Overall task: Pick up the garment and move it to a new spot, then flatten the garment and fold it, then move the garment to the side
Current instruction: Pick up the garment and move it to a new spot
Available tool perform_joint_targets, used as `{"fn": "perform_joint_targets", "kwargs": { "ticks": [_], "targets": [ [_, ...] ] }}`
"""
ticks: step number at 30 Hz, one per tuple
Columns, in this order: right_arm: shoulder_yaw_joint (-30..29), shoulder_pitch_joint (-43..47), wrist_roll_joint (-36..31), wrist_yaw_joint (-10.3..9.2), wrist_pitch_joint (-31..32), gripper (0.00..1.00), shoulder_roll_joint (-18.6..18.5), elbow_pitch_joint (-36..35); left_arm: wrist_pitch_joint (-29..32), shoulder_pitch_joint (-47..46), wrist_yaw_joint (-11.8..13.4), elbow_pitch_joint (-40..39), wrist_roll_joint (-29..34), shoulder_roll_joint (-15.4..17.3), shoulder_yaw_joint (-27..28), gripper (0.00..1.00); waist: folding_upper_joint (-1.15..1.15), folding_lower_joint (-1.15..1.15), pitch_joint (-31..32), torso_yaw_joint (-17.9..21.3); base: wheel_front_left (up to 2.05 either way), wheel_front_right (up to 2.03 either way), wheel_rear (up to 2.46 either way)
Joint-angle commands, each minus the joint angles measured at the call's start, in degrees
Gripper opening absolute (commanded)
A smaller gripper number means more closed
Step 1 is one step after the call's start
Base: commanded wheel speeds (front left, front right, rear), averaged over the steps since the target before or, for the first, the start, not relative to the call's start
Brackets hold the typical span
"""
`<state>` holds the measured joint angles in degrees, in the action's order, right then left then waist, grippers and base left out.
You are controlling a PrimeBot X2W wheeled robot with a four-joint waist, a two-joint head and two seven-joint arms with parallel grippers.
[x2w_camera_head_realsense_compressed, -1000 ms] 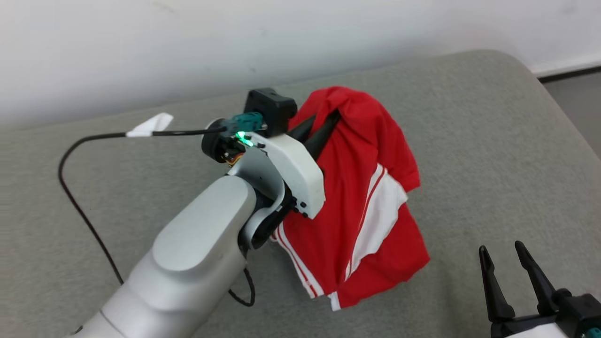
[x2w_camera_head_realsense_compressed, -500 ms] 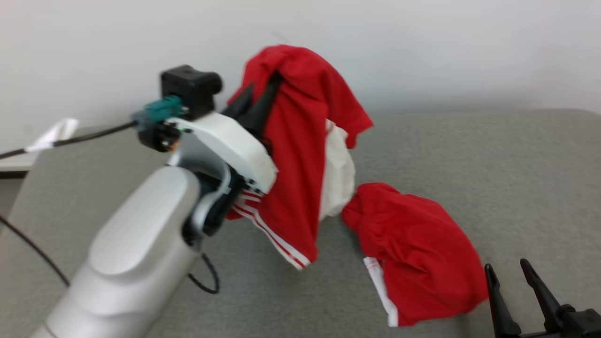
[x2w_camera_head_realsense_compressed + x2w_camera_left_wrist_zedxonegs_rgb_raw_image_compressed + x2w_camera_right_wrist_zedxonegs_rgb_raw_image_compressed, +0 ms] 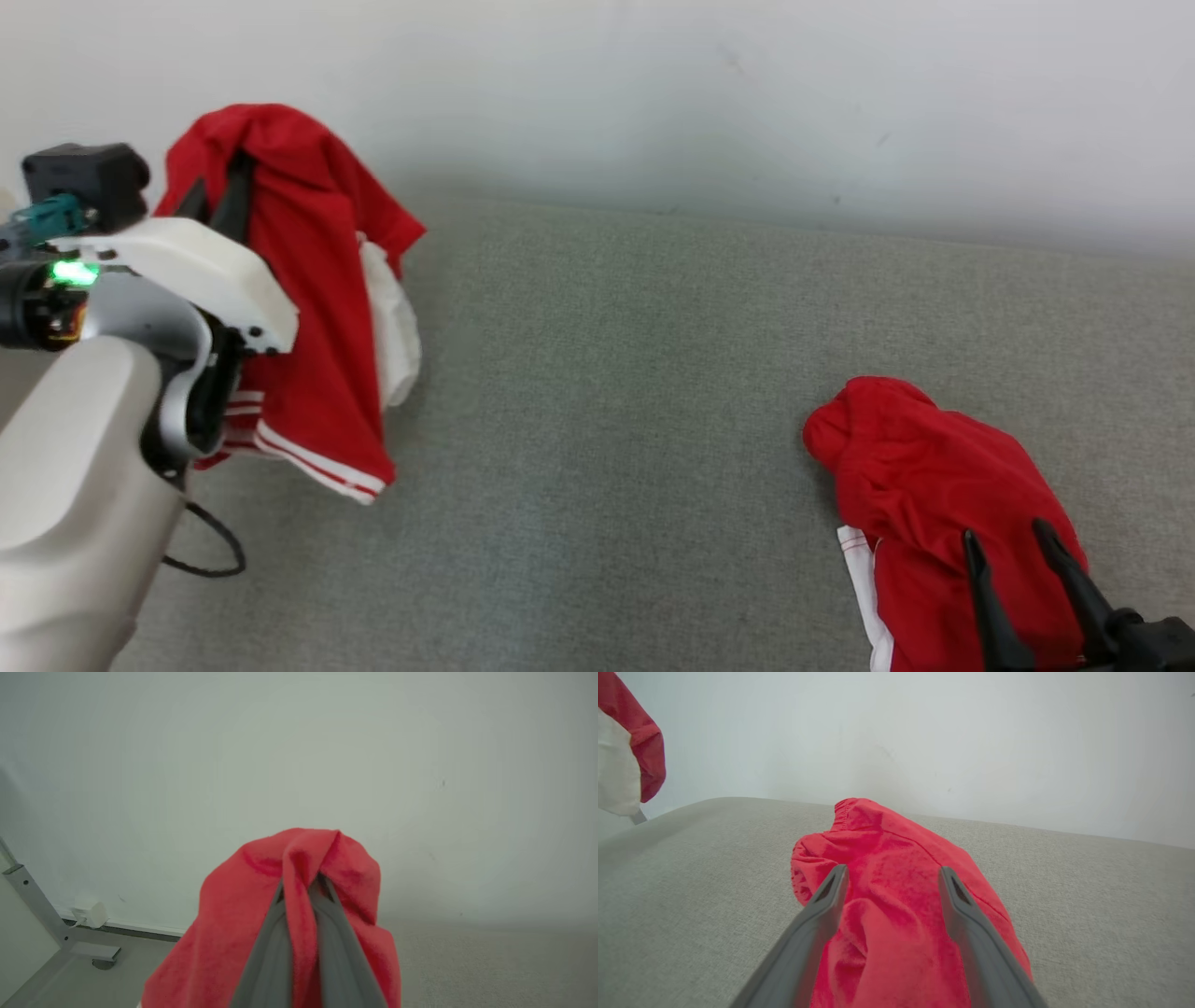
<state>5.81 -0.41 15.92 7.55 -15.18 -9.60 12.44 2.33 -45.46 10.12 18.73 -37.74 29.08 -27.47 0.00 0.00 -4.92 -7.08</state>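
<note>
A grey woven-fabric counter (image 3: 607,373) takes up the lower part of the head view and runs back to a plain white wall (image 3: 653,93) marked with a few small dark specks. The left hand (image 3: 219,182) is raised at the left side of that view. Its 2 dark fingers are closed together on a fold of the red garment (image 3: 317,308), which drapes over their tips and hangs down beside the white wrist housing. The garment is clear of the counter, with a white panel showing on its right side and white stripes along its lower hem. In the left wrist view the left hand (image 3: 301,891) pinches a ridge of the red garment (image 3: 233,914) between its fingers against the bare wall. Lower left in that view are a grey metal frame leg (image 3: 37,905), a small white box (image 3: 91,911) at the base of the wall and a strip of grey floor (image 3: 117,970). A thin black cable (image 3: 210,555) loops under the left forearm. Well apart, at the lower right, a second red piece (image 3: 934,467) lies crumpled on the counter. The right hand (image 3: 1006,534) is in front of it with its 2 fingers spread apart and nothing between them. In the right wrist view the right hand (image 3: 893,870) frames the second red piece (image 3: 887,840), but whether the fingers touch it cannot be told.
</note>
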Motion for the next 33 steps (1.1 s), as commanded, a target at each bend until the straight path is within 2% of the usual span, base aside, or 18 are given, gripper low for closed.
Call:
{"fn": "perform_joint_targets", "kwargs": {
  "ticks": [1, 7, 15, 19, 24, 25, 26, 27, 33],
  "targets": [
    [0.0, -0.6, -0.1, -0.11, 0.0, 1.00, -0.8, -0.3, -0.5, 0.6, -0.4, 1.2, -1.2, 0.4, 0.6, 0.00, 0.00, 0.00, -1.2, -1.0, 0.00, 0.00, 0.00],
    [0.4, -2.5, -0.4, -0.11, 0.0, 1.00, -2.3, -0.9, -1.3, -2.0, -1.3, 8.6, -1.4, 3.7, 2.7, 0.00, 0.00, 0.00, -5.8, -1.2, 0.00, 0.00, 0.00],
    [-0.1, -5.3, -1.1, -0.12, 0.0, 1.00, -4.3, -2.6, -3.2, -5.8, 0.6, 19.3, -2.8, 6.4, 6.8, 0.00, 0.00, 0.00, -14.7, 1.0, 0.00, 0.00, 0.00],
    [-1.2, -5.8, -1.2, -0.11, 0.0, 1.00, -4.8, -3.5, -4.7, -7.3, 0.6, 24.2, -3.4, 6.5, 7.8, 0.00, 0.00, 0.00, -18.1, 1.9, 0.00, 0.00, 0.00],
    [-1.9, -5.7, -1.3, -0.12, 0.1, 1.00, -5.1, -3.9, -5.2, -7.8, 0.3, 29.9, -4.4, 4.5, 7.7, 0.00, 0.00, 0.00, -19.3, 2.3, 0.00, 0.00, 0.00],
    [-1.9, -5.6, -1.4, -0.12, 0.1, 1.00, -5.0, -3.9, -5.4, -7.8, 0.1, 31.0, -4.6, 4.2, 7.8, 0.27, 0.00, 0.00, -19.2, 2.4, 0.00, 0.00, 0.00],
    [-1.9, -5.7, -1.4, -0.12, 0.1, 1.00, -5.0, -3.8, -5.7, -7.9, 0.0, 32.0, -4.5, 4.0, 7.7, 0.43, 0.00, 0.00, -19.0, 2.4, 0.00, 0.00, 0.00],
    [-1.9, -5.8, -1.5, -0.12, 0.1, 1.00, -4.9, -3.8, -5.9, -8.1, -0.1, 32.9, -4.6, 3.7, 7.7, 1.00, 0.00, 0.00, -18.8, 2.4, 0.00, 0.00, 0.00],
    [-1.3, -5.8, -1.4, -0.12, 0.0, 1.00, -4.4, -3.3, -9.4, -9.3, -1.9, 36.1, -4.8, 2.3, 7.6, 1.00, 0.00, 0.00, -16.0, 2.1, 0.00, 0.00, 0.00]
  ]
}}
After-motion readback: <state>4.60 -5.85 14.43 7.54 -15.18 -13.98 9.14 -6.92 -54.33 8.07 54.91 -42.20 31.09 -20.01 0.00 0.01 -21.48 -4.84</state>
